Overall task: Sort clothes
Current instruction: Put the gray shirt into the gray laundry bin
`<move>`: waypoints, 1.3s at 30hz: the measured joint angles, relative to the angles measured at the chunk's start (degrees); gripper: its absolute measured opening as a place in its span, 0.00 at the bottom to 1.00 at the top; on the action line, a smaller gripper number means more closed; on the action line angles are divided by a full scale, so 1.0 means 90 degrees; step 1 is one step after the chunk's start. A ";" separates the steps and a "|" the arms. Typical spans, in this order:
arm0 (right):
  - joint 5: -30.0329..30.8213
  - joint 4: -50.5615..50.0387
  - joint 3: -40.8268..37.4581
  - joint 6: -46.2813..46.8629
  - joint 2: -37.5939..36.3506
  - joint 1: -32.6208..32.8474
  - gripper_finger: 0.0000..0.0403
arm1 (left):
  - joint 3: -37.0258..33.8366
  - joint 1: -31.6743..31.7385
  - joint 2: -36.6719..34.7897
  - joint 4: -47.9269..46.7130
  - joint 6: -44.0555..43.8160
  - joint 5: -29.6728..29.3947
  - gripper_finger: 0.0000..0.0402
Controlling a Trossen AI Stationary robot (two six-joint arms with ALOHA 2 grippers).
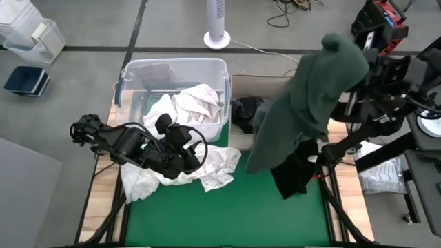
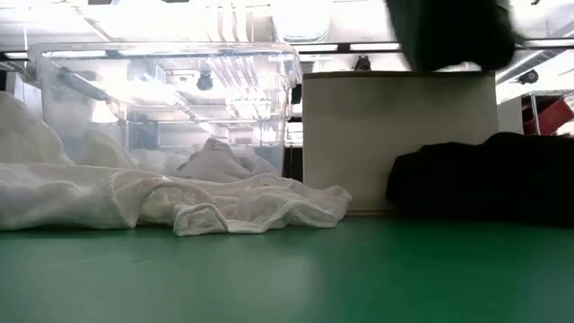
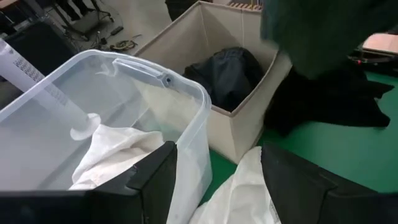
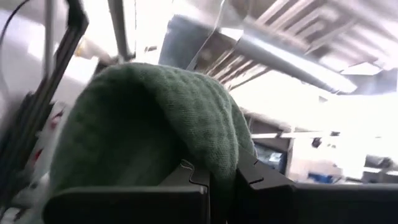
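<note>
Left claw low over the counter, fingers apart, gripping nothing; white clothes crumpled right beneath and around it, more white ones in the clear bin just beyond. Beige box past that holds a black garment. Right claw raised high, clamped on a dark green garment hanging below it; black garment lies on the counter underneath.

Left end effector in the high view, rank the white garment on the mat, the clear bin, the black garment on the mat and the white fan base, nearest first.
From the left end effector:
1. White garment, right beside it.
2. Clear bin, just behind it.
3. Black garment, across the mat, toward the right arm.
4. White fan base, on the floor beyond the bin.
</note>
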 joint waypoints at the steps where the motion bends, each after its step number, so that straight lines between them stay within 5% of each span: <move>1: 0.0002 0.0009 0.0278 -0.0114 0.0142 0.0000 0.02 | 0.0000 0.0000 0.0001 0.0000 0.0000 -0.0001 0.52; 9: 0.0277 0.0002 0.2132 -0.1639 0.1204 -0.0029 0.02 | -0.0002 0.0000 0.0001 0.0022 -0.0001 0.0001 0.52; 17: 0.0667 0.0815 0.1962 -0.2899 0.1328 -0.0703 0.02 | -0.0002 -0.0002 0.0001 0.0083 -0.0002 0.0023 0.52; 31: 0.1394 0.0358 0.1936 -0.2444 0.1459 -0.2771 0.02 | -0.0012 -0.0002 0.0001 0.0092 -0.0002 0.0026 0.52; 39: 0.1367 -0.0800 0.1933 -0.0314 0.1457 -0.3432 0.02 | -0.0012 -0.0002 0.0001 0.0090 0.0102 0.0026 0.52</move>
